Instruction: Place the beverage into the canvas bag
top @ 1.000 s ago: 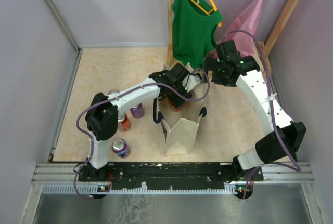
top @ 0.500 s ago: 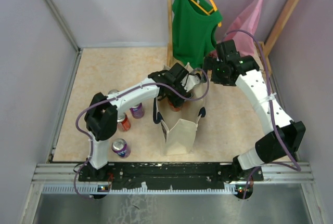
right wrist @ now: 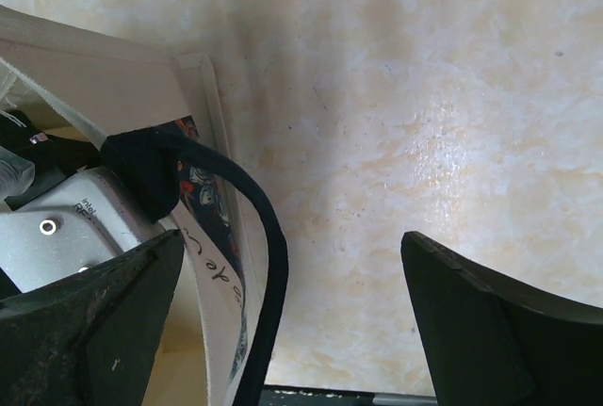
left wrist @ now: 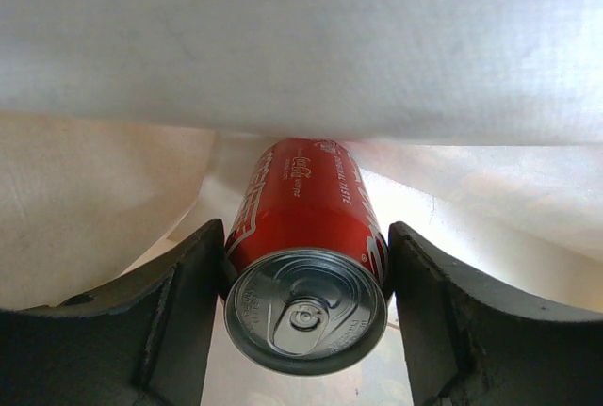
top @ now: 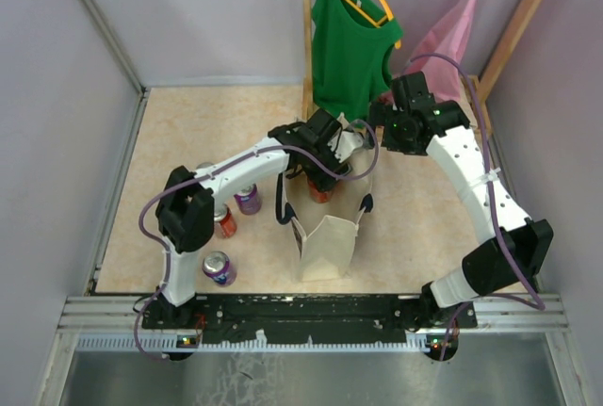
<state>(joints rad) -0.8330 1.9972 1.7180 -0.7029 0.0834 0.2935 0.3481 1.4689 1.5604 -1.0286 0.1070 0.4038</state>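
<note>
The beige canvas bag (top: pixel 327 241) with dark navy handles stands open in the middle of the floor. My left gripper (top: pixel 321 154) reaches into its far end and is shut on a red Coca-Cola can (top: pixel 320 191). In the left wrist view the can (left wrist: pixel 306 227) sits between both fingers with its silver top toward the camera, and the bag's pale walls (left wrist: pixel 301 48) are all around it. My right gripper (top: pixel 379 131) is open beside the bag's far right corner. In the right wrist view a navy handle strap (right wrist: pixel 268 265) runs between its fingers.
Several other cans stand left of the bag: a purple one (top: pixel 248 201), an orange one (top: pixel 223 224) and a purple one (top: pixel 219 267). A green tank top (top: pixel 350 43) and a pink garment (top: pixel 450 34) hang on a wooden rack at the back. Walls close both sides.
My left wrist has shifted slightly toward the back while the can stays inside the bag. The right arm has barely moved.
</note>
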